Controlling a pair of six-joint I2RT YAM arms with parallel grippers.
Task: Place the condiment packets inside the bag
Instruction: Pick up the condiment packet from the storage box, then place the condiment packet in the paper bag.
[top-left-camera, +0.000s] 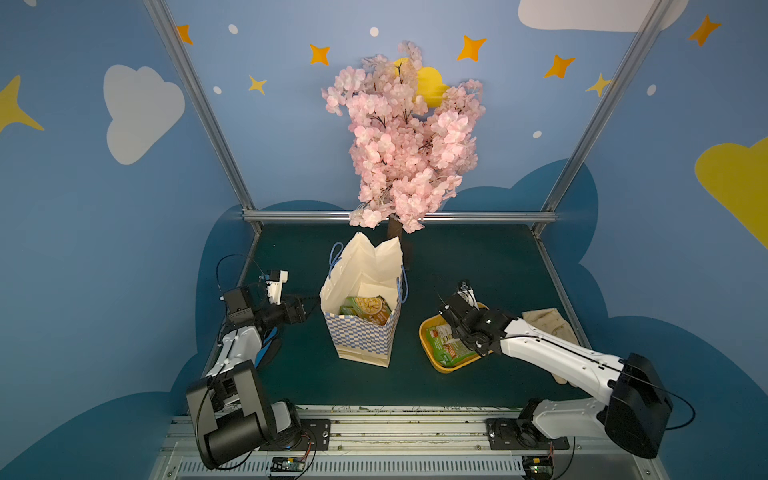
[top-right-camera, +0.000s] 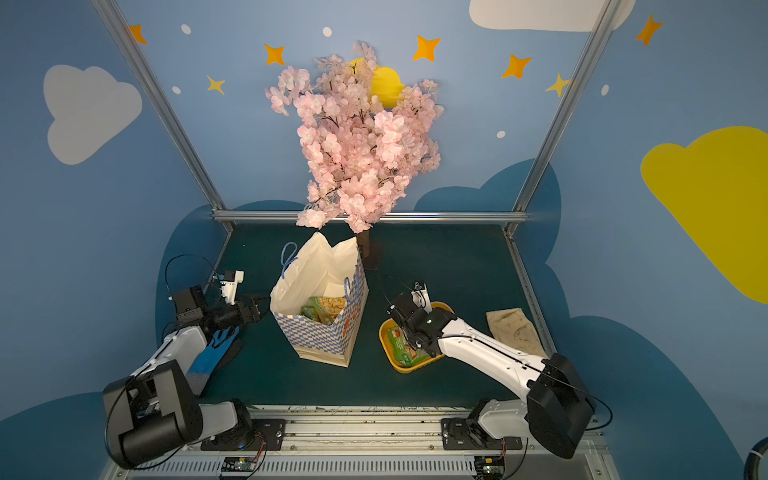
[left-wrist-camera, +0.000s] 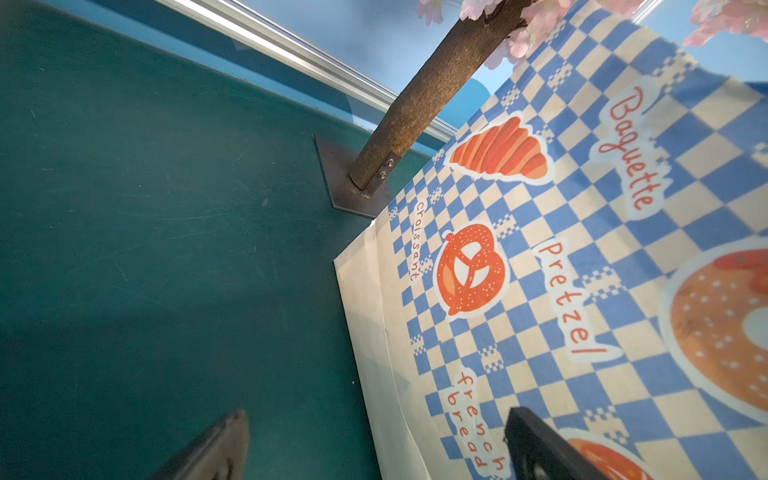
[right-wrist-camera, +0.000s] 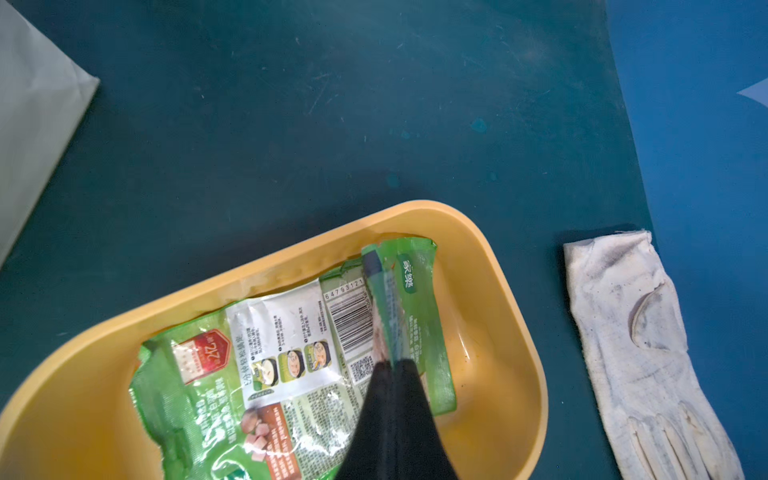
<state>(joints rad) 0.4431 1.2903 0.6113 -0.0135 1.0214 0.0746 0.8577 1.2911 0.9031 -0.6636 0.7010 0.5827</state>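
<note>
The bag (top-left-camera: 362, 337) (top-right-camera: 321, 338) stands open mid-table, with condiment packets (top-left-camera: 368, 309) (top-right-camera: 326, 307) lying inside it. More green condiment packets (top-left-camera: 446, 347) (top-right-camera: 400, 345) (right-wrist-camera: 257, 374) lie in a yellow tray (top-left-camera: 428, 328) (right-wrist-camera: 415, 208). My right gripper (top-left-camera: 461, 332) (top-right-camera: 412, 337) (right-wrist-camera: 392, 365) reaches down into the tray, shut on the raised edge of one green packet (right-wrist-camera: 411, 299). My left gripper (top-left-camera: 309, 309) (top-right-camera: 259, 309) (left-wrist-camera: 378, 415) stands open and empty, just left of the bag's checkered side (left-wrist-camera: 582, 249), low near its bottom edge.
A beige cloth glove (top-left-camera: 548, 324) (top-right-camera: 515, 328) (right-wrist-camera: 636, 332) lies right of the tray near the table edge. A blue glove (top-right-camera: 216, 353) lies under the left arm. The blossom tree (top-left-camera: 403, 137) rises behind the bag, with its trunk (left-wrist-camera: 436, 95) on a metal foot plate.
</note>
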